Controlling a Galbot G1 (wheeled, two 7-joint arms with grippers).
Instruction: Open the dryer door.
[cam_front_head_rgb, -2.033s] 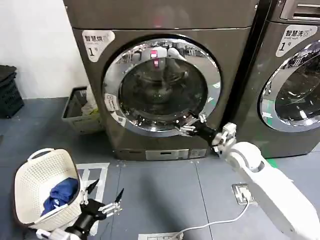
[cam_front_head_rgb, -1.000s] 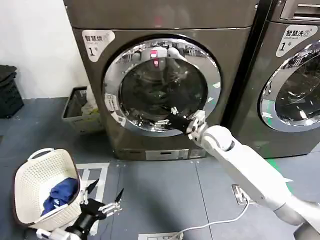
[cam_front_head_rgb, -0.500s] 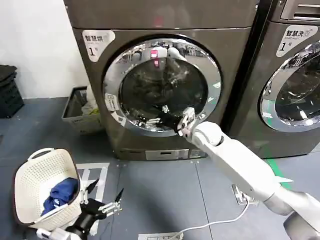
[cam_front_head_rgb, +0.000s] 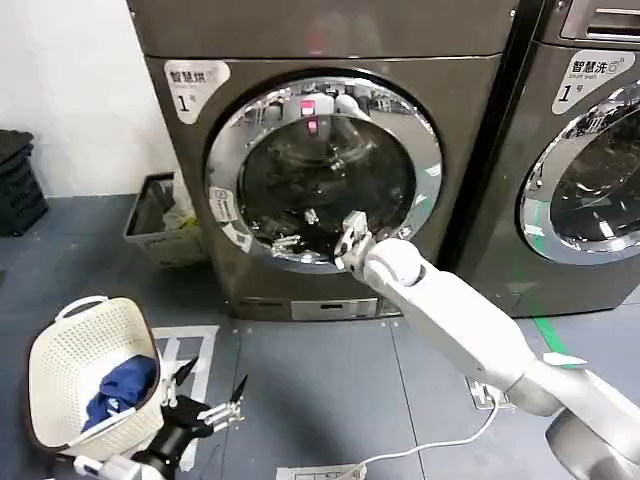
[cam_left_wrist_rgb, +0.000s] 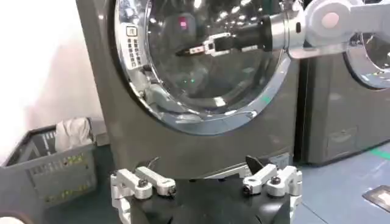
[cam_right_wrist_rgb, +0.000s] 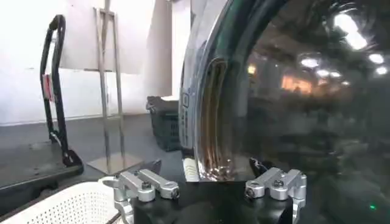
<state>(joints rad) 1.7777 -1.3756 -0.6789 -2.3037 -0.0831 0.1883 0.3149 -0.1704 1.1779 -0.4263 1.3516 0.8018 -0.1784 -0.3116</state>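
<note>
The grey dryer (cam_front_head_rgb: 320, 40) has a round chrome-ringed glass door (cam_front_head_rgb: 425, 150) that lies flat against its front. My right gripper (cam_front_head_rgb: 295, 228) reaches across the lower part of the glass, fingers apart and holding nothing. In the right wrist view the right gripper (cam_right_wrist_rgb: 207, 167) stands open, with the door's chrome rim (cam_right_wrist_rgb: 201, 109) edge-on just ahead of it. The left wrist view shows the same gripper (cam_left_wrist_rgb: 195, 49) against the glass. My left gripper (cam_front_head_rgb: 213, 382) hangs low over the floor, open and empty, beside the laundry basket; it also appears in its own wrist view (cam_left_wrist_rgb: 204, 167).
A white laundry basket (cam_front_head_rgb: 60, 360) with blue cloth stands on the floor at the lower left. A grey crate (cam_front_head_rgb: 150, 215) sits left of the dryer. A second machine (cam_front_head_rgb: 590, 150) stands at the right. A white cable (cam_front_head_rgb: 440, 445) and a floor socket (cam_front_head_rgb: 485, 385) lie on the floor.
My right gripper has swept left across the door, from the lower right of the chrome ring to the lower middle of the glass. The left arm has stayed put.
</note>
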